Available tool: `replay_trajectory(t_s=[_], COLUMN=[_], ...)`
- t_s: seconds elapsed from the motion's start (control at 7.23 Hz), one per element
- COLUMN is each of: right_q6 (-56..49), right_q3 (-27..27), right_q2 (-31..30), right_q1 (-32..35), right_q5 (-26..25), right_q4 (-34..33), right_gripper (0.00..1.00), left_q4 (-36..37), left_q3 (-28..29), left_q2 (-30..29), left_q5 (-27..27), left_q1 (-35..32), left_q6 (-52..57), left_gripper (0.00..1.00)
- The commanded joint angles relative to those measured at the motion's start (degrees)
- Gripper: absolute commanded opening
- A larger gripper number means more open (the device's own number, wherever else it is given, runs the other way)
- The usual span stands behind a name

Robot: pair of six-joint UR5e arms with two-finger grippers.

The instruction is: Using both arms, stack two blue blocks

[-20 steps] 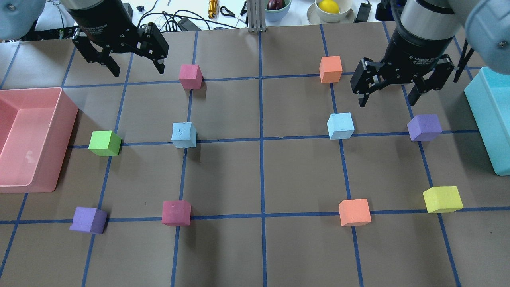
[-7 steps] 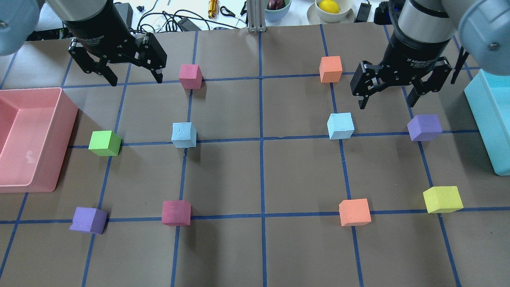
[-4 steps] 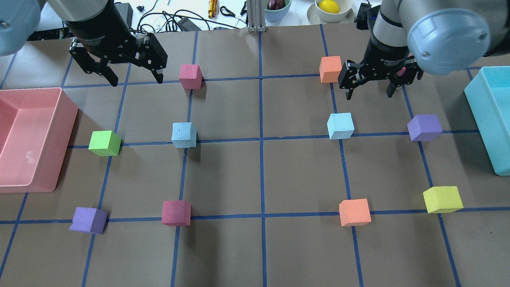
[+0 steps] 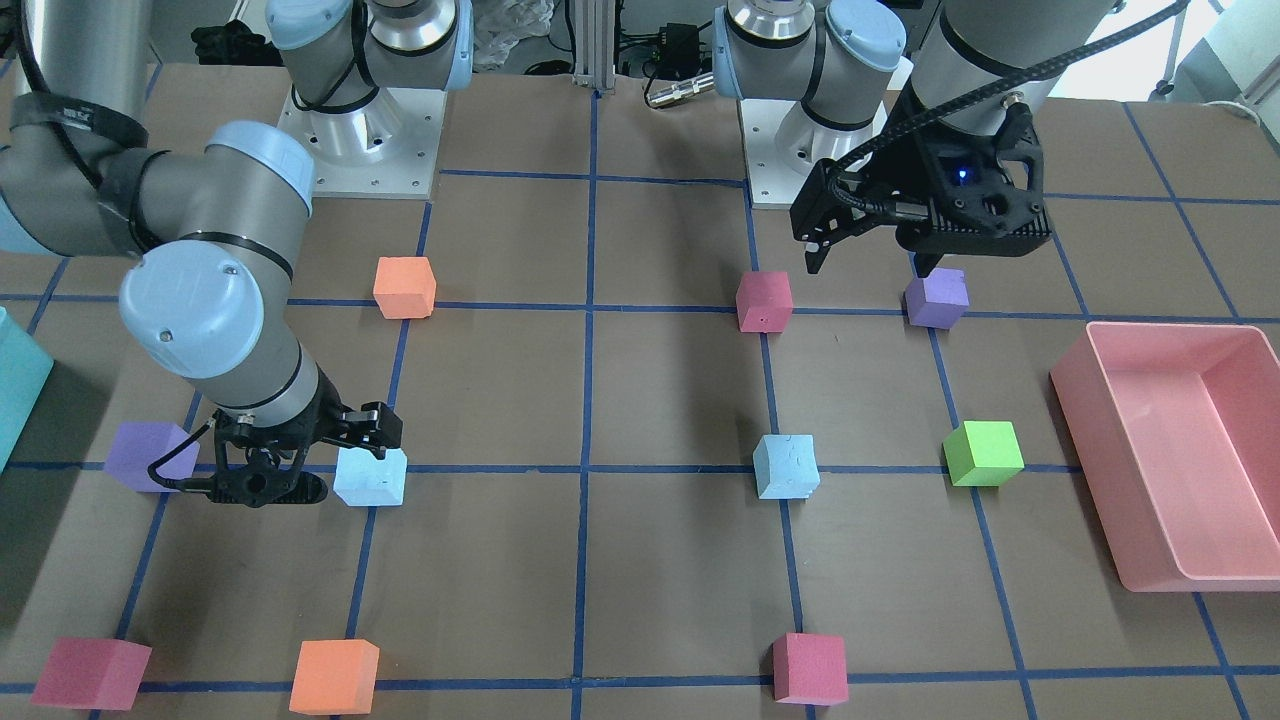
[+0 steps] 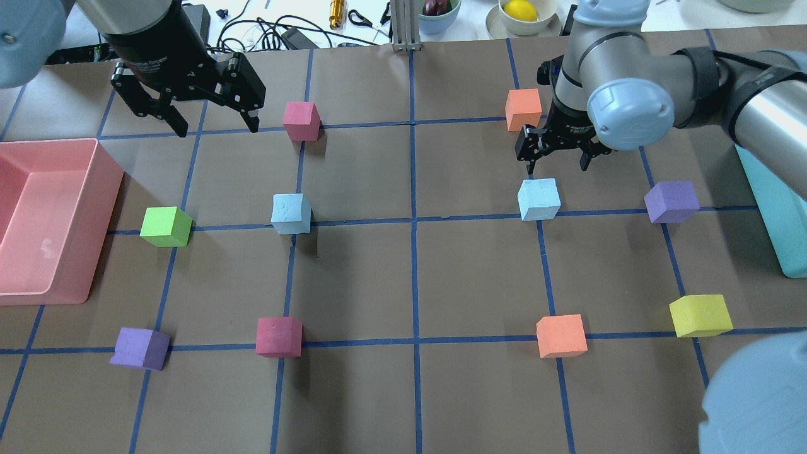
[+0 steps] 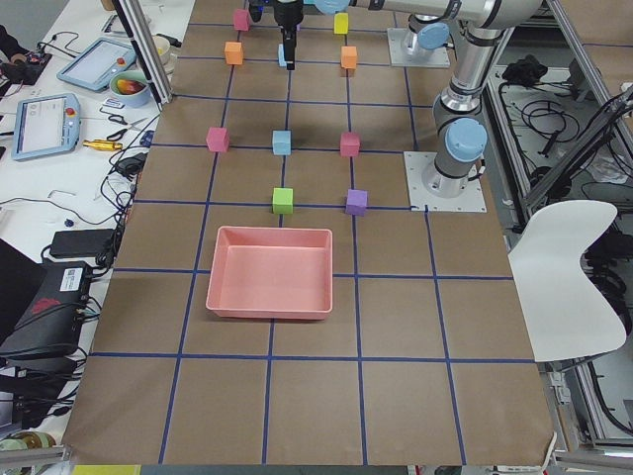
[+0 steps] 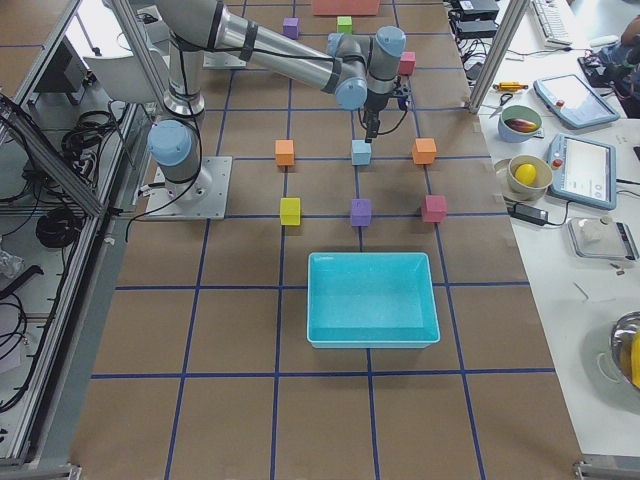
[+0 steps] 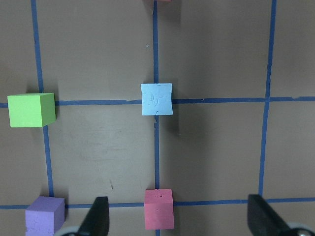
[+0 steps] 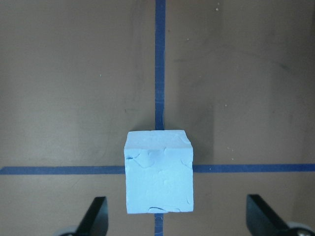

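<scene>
Brings right claw point(image 5: 557, 165) inward since earlier, open over right block point(image 5: 539, 199), right of centre. Holds left claw point(image 5: 218, 129) open, upper left, well apart from left block point(image 5: 290, 214), centre-left on surface point(image 5: 441, 284). Shows no grasp, no stack yet.

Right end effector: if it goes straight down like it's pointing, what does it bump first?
Probably the blue block: in the right wrist view it lies between the right end effector's open fingers, so they would likely straddle it. Exact height is unclear.
</scene>
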Motion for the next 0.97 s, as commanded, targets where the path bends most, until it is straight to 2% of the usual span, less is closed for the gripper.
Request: replay_trajectory(t_s=[0.0, 0.69, 0.83], right_q6=[-2.0, -1.5, -1.6], right_q3=[3.4, 5.4, 5.4], right_q2=[2.8, 4.0, 4.3], right_q1=[0.0, 0.0, 0.0], right_q5=[0.1, 1.1, 2.5], right_q4=[-5.9, -6.4, -6.4], right_gripper=[1.0, 1.0, 0.76], left_q4=[0.0, 0.0, 0.0], left_q3=[0.0, -0.1, -0.1], left_q2=[0.0, 0.0, 0.0], left_q5=[0.0, 0.0, 0.0], left_q1=[0.0, -0.1, 0.0], left_q6=[0.0, 0.0, 0.0], left_gripper=[1.0, 1.0, 1.0])
